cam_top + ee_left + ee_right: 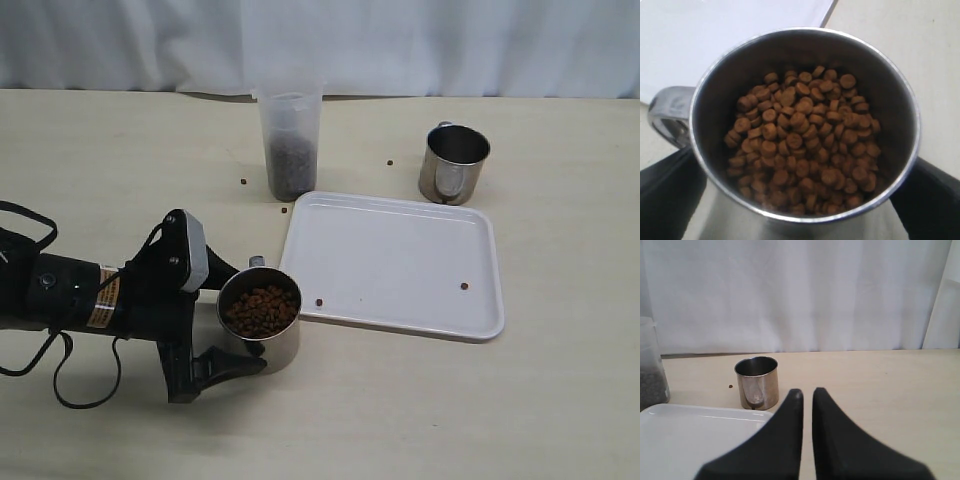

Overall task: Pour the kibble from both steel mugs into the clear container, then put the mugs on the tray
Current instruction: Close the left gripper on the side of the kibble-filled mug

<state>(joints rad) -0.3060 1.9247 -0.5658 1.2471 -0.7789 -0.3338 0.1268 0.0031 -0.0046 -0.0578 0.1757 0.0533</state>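
A steel mug (262,322) full of brown kibble (800,145) stands on the table just left of the white tray (400,255). My left gripper (240,325) has it side-on, one black finger against each wall, still part open. The mug's handle (667,117) points toward the far edge of the table. The second steel mug (453,163) stands empty behind the tray's far right corner. The clear container (290,140) stands behind the tray's far left corner, partly filled with kibble. My right gripper (806,392) hovers well above the table, shut on nothing, facing the empty mug (756,382).
Two stray pellets lie on the tray (319,301) (465,286). A few more lie on the table near the container (243,181) and beside the empty mug (388,163). A white curtain closes off the far edge of the table.
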